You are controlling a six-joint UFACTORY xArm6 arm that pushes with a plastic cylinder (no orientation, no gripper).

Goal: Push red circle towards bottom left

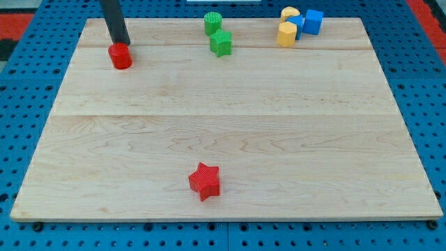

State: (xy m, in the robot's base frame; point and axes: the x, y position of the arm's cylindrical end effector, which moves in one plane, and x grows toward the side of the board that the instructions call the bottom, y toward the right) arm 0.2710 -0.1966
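The red circle (120, 56) sits near the top left of the wooden board (223, 125). My tip (122, 42) is at the circle's upper edge, touching or almost touching it, with the dark rod rising up out of the view's top.
A red star (205, 181) lies near the bottom centre. A green circle (212, 22) and a green star (221, 43) stand at the top centre. Two yellow blocks (287, 33) (290, 13) and two blue blocks (313, 21) (298, 23) cluster at the top right.
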